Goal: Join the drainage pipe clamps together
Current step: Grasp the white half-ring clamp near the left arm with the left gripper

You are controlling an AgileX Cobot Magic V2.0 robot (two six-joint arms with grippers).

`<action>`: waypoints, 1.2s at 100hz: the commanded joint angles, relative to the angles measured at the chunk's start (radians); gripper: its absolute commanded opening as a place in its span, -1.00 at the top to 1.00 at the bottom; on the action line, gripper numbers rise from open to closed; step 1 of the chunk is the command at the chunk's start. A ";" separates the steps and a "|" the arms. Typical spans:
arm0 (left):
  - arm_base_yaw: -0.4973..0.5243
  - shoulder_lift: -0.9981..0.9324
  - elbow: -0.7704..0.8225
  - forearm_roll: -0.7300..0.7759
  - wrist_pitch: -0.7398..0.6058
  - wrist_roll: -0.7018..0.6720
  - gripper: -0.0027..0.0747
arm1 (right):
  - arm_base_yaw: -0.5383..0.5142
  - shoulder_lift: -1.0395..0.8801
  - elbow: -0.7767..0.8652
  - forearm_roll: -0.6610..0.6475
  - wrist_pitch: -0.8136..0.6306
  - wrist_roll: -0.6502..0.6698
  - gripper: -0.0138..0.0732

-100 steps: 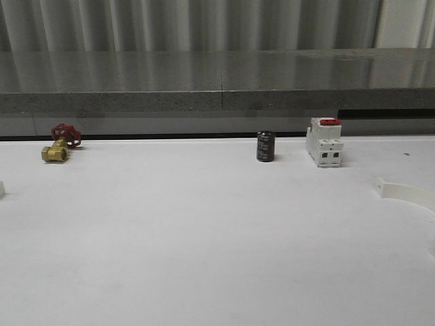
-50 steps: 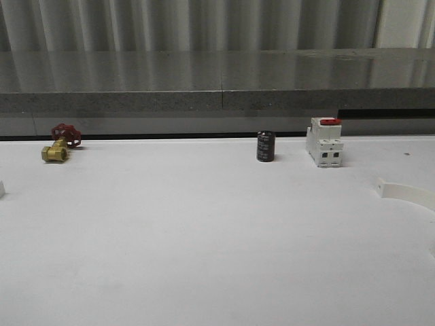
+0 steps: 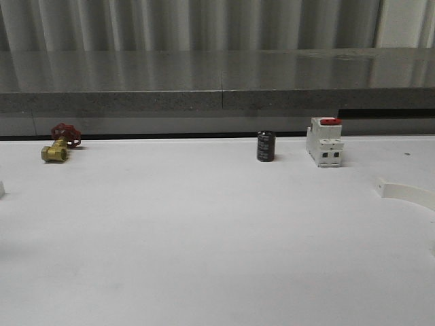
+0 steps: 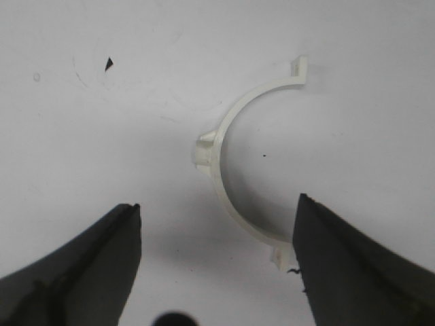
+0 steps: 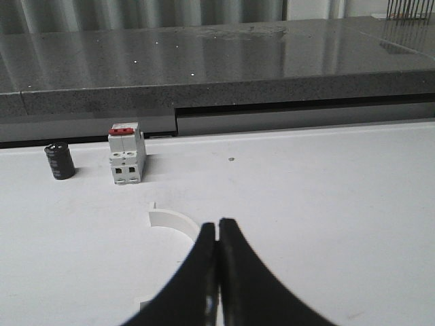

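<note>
Left tool (image 4: pixel 216 261): I hold it wide, directly above one clamp half (image 4: pixel 234 173).
Clamp arc: lies between the fingers, nearer one.
Right tool (image 5: pixel 217 234): closed, empty.

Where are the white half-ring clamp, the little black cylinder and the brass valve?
white half-ring clamp (image 4: pixel 224 187): left wrist view, middle of its curved band.
black cylinder (image 3: pixel 266 147): front view, its side.
brass valve (image 3: pixel 54 153): front view, brass body.
</note>
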 commanded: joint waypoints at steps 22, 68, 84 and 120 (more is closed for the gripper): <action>0.009 0.235 -0.117 -0.043 0.013 -0.010 -0.29 | -0.008 -0.019 -0.016 0.000 -0.076 -0.011 0.83; 0.009 0.390 -0.151 -0.043 -0.043 -0.010 -0.28 | -0.008 -0.019 -0.016 0.000 -0.076 -0.011 0.83; 0.009 0.392 -0.151 -0.043 -0.068 -0.010 0.22 | -0.008 -0.019 -0.016 0.000 -0.076 -0.011 0.83; -0.050 0.348 -0.151 -0.090 -0.111 -0.010 0.99 | -0.008 -0.019 -0.016 0.000 -0.076 -0.011 0.83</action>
